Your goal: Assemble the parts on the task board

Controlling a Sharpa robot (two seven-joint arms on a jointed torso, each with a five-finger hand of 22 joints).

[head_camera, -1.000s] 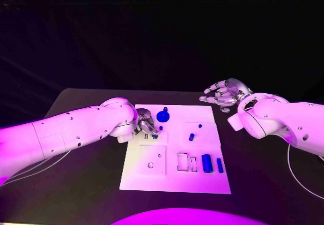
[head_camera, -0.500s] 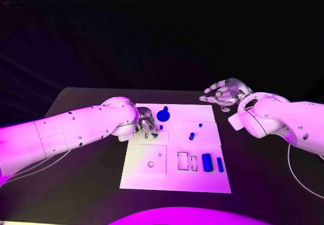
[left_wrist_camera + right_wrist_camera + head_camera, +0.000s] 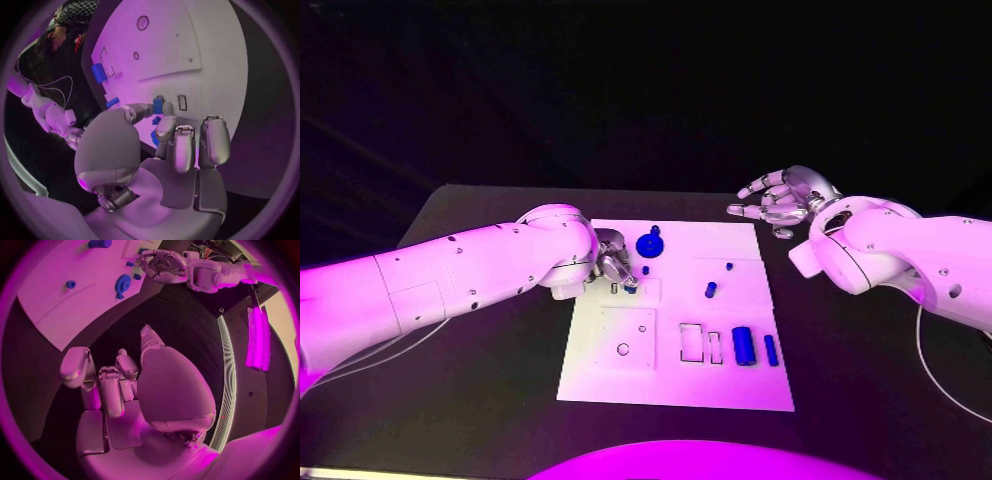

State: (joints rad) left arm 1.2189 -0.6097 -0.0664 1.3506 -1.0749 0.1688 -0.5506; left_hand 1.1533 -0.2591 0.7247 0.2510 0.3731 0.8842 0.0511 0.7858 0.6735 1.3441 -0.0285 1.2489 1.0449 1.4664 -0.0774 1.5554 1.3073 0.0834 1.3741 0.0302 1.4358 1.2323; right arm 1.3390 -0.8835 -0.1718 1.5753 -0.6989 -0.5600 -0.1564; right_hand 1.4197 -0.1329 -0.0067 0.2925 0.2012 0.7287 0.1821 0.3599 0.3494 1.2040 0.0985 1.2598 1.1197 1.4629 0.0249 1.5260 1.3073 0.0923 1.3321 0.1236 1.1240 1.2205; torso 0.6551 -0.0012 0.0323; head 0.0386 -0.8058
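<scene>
The white task board (image 3: 675, 385) lies in the middle of the table. My left hand (image 3: 615, 262) hovers over its upper left part and pinches a small blue part (image 3: 158, 105) between thumb and finger, right beside a small rectangular slot (image 3: 182, 102). A round blue part (image 3: 648, 243) sits just beyond that hand. A short blue peg (image 3: 708, 290) stands mid-board, and a blue block (image 3: 743, 345) and a thin blue bar (image 3: 770, 349) lie at the lower right. My right hand (image 3: 780, 200) hangs off the board's far right corner, fingers apart and holding nothing.
Open rectangular cut-outs (image 3: 691, 343) lie left of the blue block, and a square plate with a small hole (image 3: 625, 342) sits on the board's left side. Black table (image 3: 473, 400) surrounds the board. In the right wrist view the board (image 3: 56, 295) and my left hand (image 3: 164, 265) appear.
</scene>
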